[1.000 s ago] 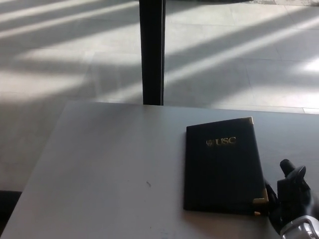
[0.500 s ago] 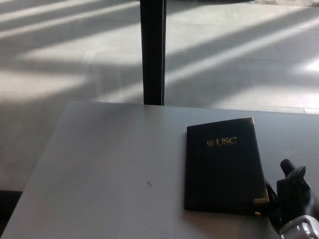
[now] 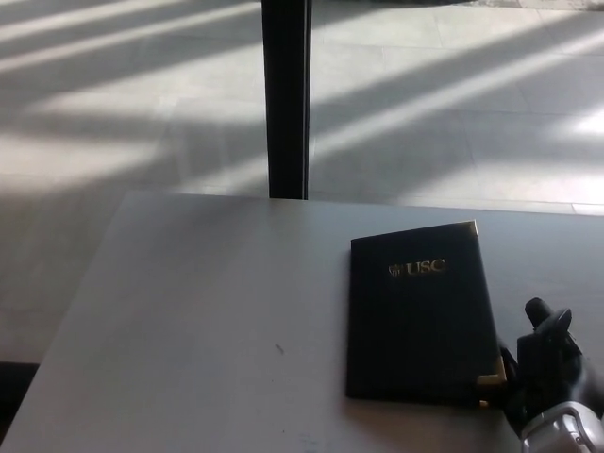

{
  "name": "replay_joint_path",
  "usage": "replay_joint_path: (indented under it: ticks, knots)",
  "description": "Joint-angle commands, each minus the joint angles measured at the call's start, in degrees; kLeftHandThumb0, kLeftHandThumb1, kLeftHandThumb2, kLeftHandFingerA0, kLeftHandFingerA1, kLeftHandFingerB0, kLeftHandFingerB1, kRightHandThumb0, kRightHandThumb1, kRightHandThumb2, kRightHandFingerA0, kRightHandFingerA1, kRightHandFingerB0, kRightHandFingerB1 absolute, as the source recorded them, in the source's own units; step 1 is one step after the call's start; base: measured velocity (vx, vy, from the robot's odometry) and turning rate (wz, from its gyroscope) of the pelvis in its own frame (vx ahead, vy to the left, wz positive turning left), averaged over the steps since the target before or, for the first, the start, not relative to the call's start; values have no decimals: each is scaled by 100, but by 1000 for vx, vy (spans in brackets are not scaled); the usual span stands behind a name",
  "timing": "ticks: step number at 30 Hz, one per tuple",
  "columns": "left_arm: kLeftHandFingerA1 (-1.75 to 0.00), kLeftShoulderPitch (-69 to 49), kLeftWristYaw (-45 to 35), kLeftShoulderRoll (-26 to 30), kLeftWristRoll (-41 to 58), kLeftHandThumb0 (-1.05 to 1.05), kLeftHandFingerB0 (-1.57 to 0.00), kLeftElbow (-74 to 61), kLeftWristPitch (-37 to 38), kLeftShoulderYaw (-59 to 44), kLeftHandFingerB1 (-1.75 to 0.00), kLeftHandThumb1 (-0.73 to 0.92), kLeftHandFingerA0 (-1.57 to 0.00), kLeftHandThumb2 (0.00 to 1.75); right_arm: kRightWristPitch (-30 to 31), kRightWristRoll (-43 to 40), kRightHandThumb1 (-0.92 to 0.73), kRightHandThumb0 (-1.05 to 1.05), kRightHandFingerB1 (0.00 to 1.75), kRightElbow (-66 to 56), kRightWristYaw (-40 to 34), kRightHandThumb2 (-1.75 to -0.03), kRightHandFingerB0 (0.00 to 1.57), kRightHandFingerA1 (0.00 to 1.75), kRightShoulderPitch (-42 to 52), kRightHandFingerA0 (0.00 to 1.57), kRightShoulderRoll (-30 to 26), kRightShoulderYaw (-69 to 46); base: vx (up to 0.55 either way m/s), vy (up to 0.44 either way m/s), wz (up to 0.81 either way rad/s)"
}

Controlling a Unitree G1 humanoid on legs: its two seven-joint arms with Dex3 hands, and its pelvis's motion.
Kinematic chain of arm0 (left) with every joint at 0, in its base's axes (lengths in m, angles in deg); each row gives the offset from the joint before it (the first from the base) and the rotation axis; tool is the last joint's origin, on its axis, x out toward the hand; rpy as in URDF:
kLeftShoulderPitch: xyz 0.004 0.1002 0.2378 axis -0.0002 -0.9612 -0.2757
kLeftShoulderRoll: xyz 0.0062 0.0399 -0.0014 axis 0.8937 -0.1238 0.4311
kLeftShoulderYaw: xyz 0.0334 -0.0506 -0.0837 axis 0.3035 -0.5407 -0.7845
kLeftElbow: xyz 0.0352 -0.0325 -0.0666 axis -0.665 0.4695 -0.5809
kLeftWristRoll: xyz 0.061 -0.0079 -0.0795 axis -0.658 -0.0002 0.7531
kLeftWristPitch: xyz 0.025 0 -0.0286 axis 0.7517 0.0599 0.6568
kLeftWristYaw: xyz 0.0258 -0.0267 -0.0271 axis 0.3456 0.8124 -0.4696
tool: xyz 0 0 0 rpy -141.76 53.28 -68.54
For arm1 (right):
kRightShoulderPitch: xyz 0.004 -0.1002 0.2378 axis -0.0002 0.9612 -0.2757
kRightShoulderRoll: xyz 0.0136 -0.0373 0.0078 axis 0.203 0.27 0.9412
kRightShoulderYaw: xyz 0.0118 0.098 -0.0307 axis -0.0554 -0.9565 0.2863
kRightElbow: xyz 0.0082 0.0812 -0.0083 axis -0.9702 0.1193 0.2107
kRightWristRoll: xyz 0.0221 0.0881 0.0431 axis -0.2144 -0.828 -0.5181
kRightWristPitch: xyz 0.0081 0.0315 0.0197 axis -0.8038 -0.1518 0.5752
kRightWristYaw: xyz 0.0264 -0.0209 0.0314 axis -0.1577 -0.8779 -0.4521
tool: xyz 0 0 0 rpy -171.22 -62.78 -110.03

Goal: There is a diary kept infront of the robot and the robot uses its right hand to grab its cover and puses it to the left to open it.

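From the head view I have my right hand (image 3: 550, 363) low in the corner of the picture, a black hand of thick fingers with a bit of silver wrist showing beneath it at the bottom edge. It sits just beside the near right corner of the diary, the dark, flat, rectangular book with gold metal corner pieces and gold "USC" lettering on its cover (image 3: 421, 321). The hand is dark against a dark book and I cannot tell whether any finger is touching the cover edge, nor how far apart the fingers stand; one fingertip sticks up and away from me above the rest of the hand. The diary lies closed and flat on the pale grey counter (image 3: 217, 311), directly to the left of the hand and stretching away from it, its far edge turned a little so the far right gold corner sits farther off than the far left one. Well to the left of the hand, past the book, the counter has one small dark mark (image 3: 279, 349) on its surface. Beyond the counter's far edge, well away from the hand, a black upright post (image 3: 286, 94) rises from a light tiled floor (image 3: 453, 123) crossed by slanting bands of sunlight and shadow. My left hand is out of the picture.
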Motion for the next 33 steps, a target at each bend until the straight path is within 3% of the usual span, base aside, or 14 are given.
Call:
replay_joint_path:
  ticks: [1,2,3,8,9,14,15,16,17,18,21,22,25,33]
  knots:
    - [-91,-33,57,89,64,-92,-27,-99,53,-35,-72,92,-38,96,155,-301,-92,-75,45,-118,-48,-72,36,54,605,42,2161,1165,0,0,0]
    - [-91,-25,51,102,62,-93,-26,-66,60,-36,-72,92,-37,99,146,-289,-82,-81,49,-85,-69,-84,32,59,638,41,2176,1204,0,0,0]
    - [-90,-9,61,131,67,-92,-25,-70,36,-41,-71,92,-36,98,129,-299,-92,-75,45,-43,-52,-72,35,57,649,42,2189,1261,0,0,0]
    - [-87,-17,50,99,77,-91,-22,-167,4,-29,-68,92,-34,99,97,-319,-92,-76,48,26,-65,-70,37,58,818,42,2218,1595,0,0,0]
    - [-87,-5,61,103,85,-93,-21,-167,-9,-34,-66,92,-34,100,94,-308,-80,-82,52,64,-99,-81,36,62,844,46,2262,1682,0,0,0]
    - [-90,46,80,117,21,-90,-26,-69,72,12,-72,92,-36,100,92,-378,-92,-76,49,66,-48,-70,37,61,1018,44,2293,2093,0,0,0]
    - [-85,67,96,136,36,-83,-30,-27,85,-12,-71,90,-39,126,88,-433,-92,-77,49,68,19,-72,34,61,1046,39,2281,2134,0,0,0]
    - [-85,76,103,144,43,-83,-30,-9,91,-22,-71,90,-39,126,75,-467,-92,-77,49,69,41,-72,34,61,1059,39,2266,2166,0,0,0]
    - [-87,65,-10,173,53,-91,-23,59,89,-20,-68,92,-35,100,93,-465,-74,-75,57,8,-26,-110,33,66,1120,41,2261,2290,0,0,0]
    - [-87,68,-16,187,46,-91,-24,79,75,-14,-69,92,-35,100,89,-486,-92,-78,49,-13,-2,-71,35,60,1140,39,2246,2342,0,0,0]
    - [-87,53,-22,166,44,-90,-22,34,75,-6,-67,92,-33,99,49,-537,-92,-78,47,-93,-10,-71,34,60,1173,39,2181,2503,0,0,0]
    - [-88,55,-10,167,38,-90,-21,29,68,-2,-66,92,-34,101,53,-554,-81,-83,49,-129,-18,-83,31,60,1156,39,2158,2538,0,0,0]
    - [-90,30,24,179,24,-93,-23,41,102,-13,-70,92,-37,103,3,-492,-92,-78,47,-229,-106,-70,37,57,1139,42,2086,2741,0,0,0]
    - [-86,-41,65,149,46,-91,-22,-195,-9,-13,-67,92,-33,100,109,196,-92,-78,44,-693,34,-72,39,55,666,45,1304,3800,0,0,0]
